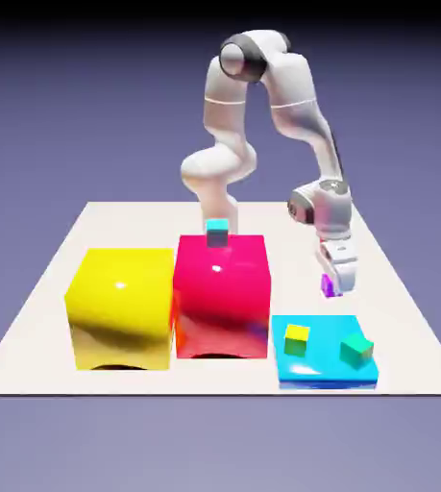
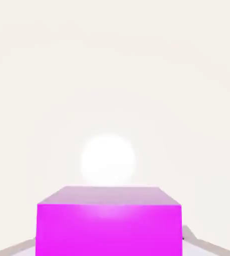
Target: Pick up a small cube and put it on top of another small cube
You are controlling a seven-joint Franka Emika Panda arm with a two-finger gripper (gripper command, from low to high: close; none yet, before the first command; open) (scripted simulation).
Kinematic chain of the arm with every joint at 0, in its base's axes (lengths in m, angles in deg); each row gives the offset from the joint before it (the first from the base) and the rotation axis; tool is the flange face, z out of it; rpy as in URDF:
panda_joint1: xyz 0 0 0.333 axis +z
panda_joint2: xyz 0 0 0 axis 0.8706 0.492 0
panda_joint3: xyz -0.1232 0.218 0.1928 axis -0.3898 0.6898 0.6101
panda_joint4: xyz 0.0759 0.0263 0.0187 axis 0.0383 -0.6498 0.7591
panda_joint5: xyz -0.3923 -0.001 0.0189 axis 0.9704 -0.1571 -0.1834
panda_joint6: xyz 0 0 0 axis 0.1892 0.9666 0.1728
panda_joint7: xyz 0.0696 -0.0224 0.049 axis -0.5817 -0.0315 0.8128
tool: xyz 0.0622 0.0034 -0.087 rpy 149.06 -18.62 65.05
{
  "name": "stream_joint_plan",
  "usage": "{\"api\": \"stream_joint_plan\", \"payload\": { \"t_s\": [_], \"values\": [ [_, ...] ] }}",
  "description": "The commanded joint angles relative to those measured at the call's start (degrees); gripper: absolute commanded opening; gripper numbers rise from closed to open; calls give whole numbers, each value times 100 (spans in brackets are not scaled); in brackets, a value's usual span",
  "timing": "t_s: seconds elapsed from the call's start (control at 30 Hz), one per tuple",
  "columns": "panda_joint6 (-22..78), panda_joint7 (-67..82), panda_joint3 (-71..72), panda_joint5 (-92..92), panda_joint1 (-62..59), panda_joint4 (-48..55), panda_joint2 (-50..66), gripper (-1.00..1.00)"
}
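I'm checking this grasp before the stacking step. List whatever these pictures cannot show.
- Pincer fingertips: hand view, hidden behind the purple cube, which fills the bottom middle.
- Pincer grip: exterior view, too small to see contact with the purple cube.
- Yellow cube and green cube on the blue slab: absent from the hand view; only a blue sliver is cut off at its right edge.

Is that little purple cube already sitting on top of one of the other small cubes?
No: the purple cube is in the gripper beside the blue platform, apart from the small yellow cube and green cube on it.
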State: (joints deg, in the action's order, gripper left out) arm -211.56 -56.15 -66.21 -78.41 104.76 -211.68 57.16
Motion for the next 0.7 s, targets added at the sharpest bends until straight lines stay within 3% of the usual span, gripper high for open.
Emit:
{"api": "stream_joint_plan", "payload": {
  "t_s": [0.0, 0.53, 0.67],
  "values": [
    [143, -155, -19, 81, -92, 208, 52, -100],
    [2510, -2664, -304, 1402, -1845, 3529, 882, -100],
    [2100, -2672, -310, 1416, -1828, 3538, 1300, -100]
  ]
}}
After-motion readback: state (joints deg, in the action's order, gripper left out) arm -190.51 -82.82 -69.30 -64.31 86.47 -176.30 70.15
